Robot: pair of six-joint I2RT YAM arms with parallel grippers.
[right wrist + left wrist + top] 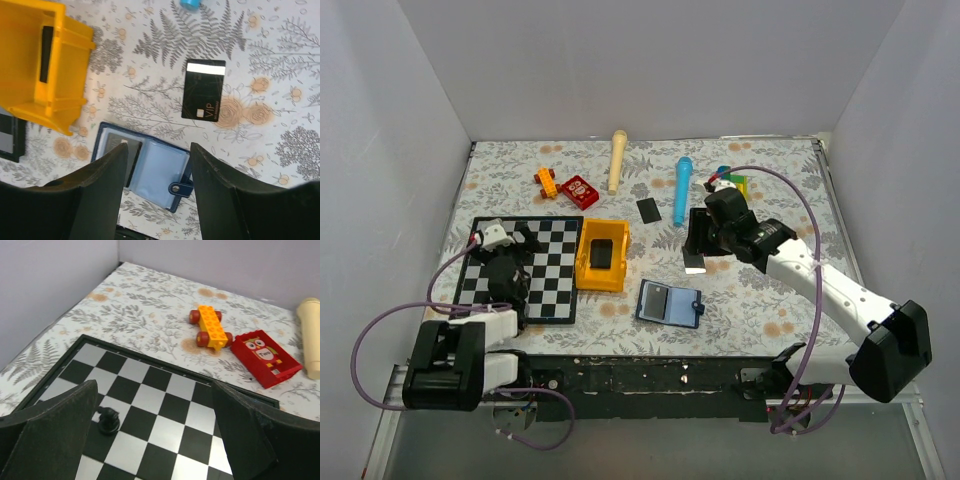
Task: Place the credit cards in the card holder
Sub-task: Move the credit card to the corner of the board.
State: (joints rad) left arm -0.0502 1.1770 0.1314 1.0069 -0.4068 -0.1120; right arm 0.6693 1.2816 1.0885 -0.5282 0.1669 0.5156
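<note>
surface (770,290): covered by a matte cloth printed with grey ferns and tan flowers.
card holder (160,175): laid open and flat on the surface, near its front edge. A navy rim, pale blue clear pockets and a strap with a snap stud at the right side are seen. A dark rectangle shows in the left pocket; whether it is a card cannot be told.
credit card (202,90): a thin, glossy black rectangle with a white band at its far end, laid flat just beyond the card holder and apart from it.
second credit card (648,210): flat and black, laid between the yellow bin (603,255) and a blue cylinder (681,190).
right pincer (159,150): spread, nothing pinched, held above the credit card beyond the card holder.
left pincer (154,390): spread wide above the glossy chessboard (150,405), with a black pawn (108,420) seen between its fingers.
</note>
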